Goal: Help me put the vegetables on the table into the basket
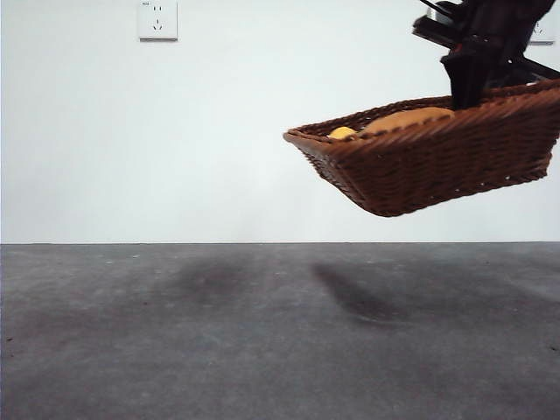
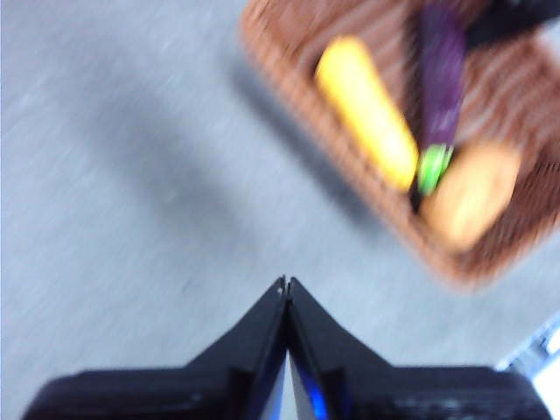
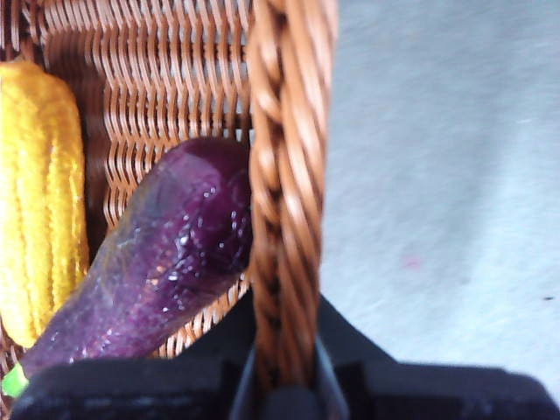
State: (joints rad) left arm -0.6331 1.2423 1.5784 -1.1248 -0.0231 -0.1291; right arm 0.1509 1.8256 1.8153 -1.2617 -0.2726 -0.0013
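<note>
Above the dark grey matte counter (image 1: 262,332), my right tool (image 3: 282,385) is clamped on the braided rim of the wide brown woven wicker basket (image 1: 420,166), holding it tilted and clear of the surface, its shadow below. Inside the basket lie all three vegetables: bumpy yellow corn cob (image 2: 366,112), small dark purple eggplant with green cap (image 2: 440,83) beside it, rounded brown potato (image 2: 470,194) at the cap end. My left tool (image 2: 286,284) hangs apart from the basket, tips pressed together, holding nothing. No vegetable shows on the counter, so I judge loading done; only setting the basket down may remain.
</note>
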